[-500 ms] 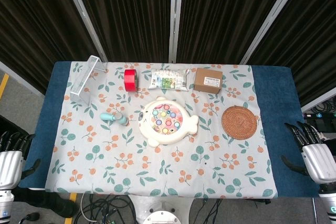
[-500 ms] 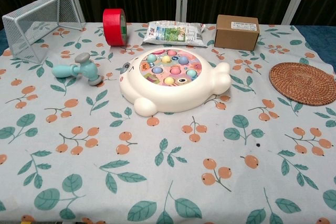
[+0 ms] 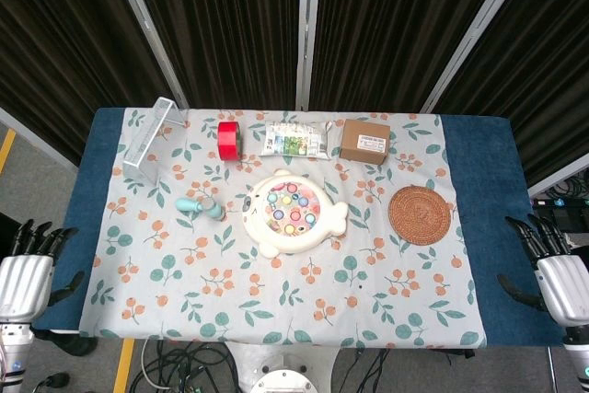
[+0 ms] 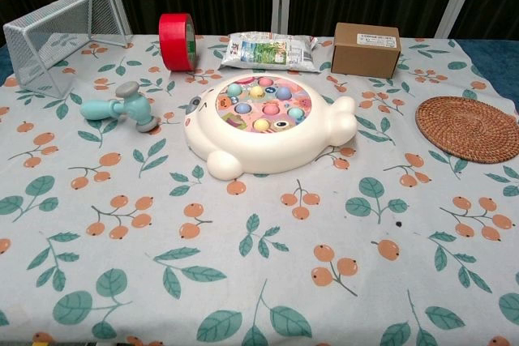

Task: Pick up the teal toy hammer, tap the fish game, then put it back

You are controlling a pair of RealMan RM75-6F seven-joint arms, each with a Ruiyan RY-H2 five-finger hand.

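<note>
Dark pleated curtains hang behind a counter [image 3: 479,181] covered by a cloth printed with leaves and orange berries. Near the middle of the cloth lies the white fish game [image 3: 293,212], its round top set with coloured pegs. At about 9 o'clock from it, close by but not touching, the teal toy hammer [image 3: 199,206] lies on its side, grey head toward the game and handle pointing away. Along the far edge, from 10 to 1 o'clock of the game, stand a small toy goal, a red tape roll [image 3: 228,140], a flat printed packet [image 3: 294,140] and a cardboard box [image 3: 364,141]. A woven round coaster [image 3: 421,213] lies at 3 o'clock, well apart from the game.

Both hands hang off the near corners of the counter, visible only from the head camera. The left hand [image 3: 25,278], at 8 o'clock, holds nothing, its dark fingers straight and spread. The right hand [image 3: 557,269], at 4 o'clock, is likewise empty with fingers apart.
</note>
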